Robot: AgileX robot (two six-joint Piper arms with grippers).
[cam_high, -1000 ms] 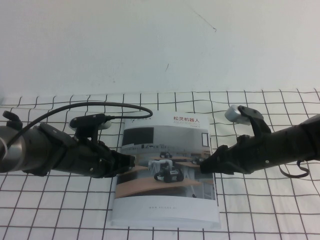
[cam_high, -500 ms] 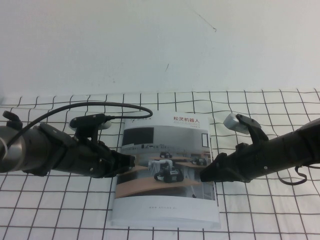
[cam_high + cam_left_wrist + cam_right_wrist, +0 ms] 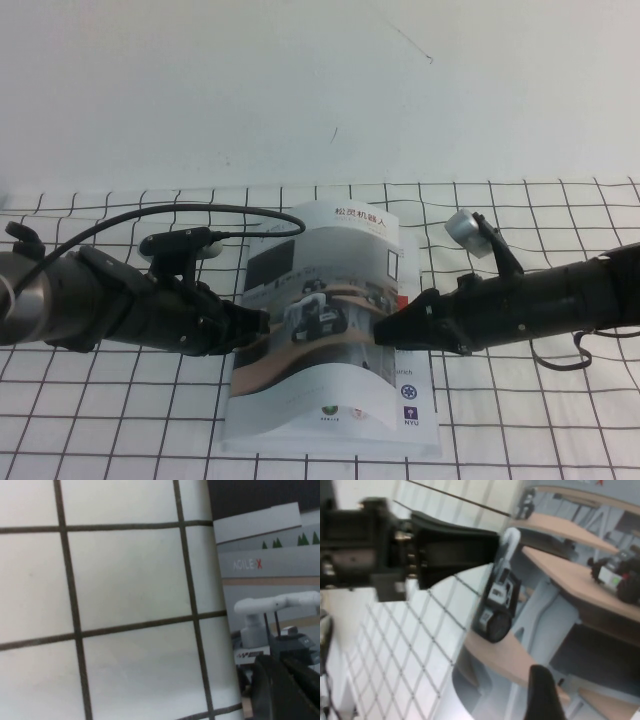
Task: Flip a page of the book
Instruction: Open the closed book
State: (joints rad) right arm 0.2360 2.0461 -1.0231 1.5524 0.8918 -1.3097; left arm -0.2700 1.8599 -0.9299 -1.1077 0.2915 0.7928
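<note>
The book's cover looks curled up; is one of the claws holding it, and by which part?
The right claw grips the page at its right edge, lifted off the book. The left claw presses the spine edge; whether it grips cannot be told.

The left arm enters from the left edge of the high view and extends horizontally toward the centre. The left gripper [image 3: 258, 324] sits left of centre, fingers closed. The right arm enters from the right edge, extended leftward. The right gripper [image 3: 388, 330] sits near centre, fingers pinched together.
</note>
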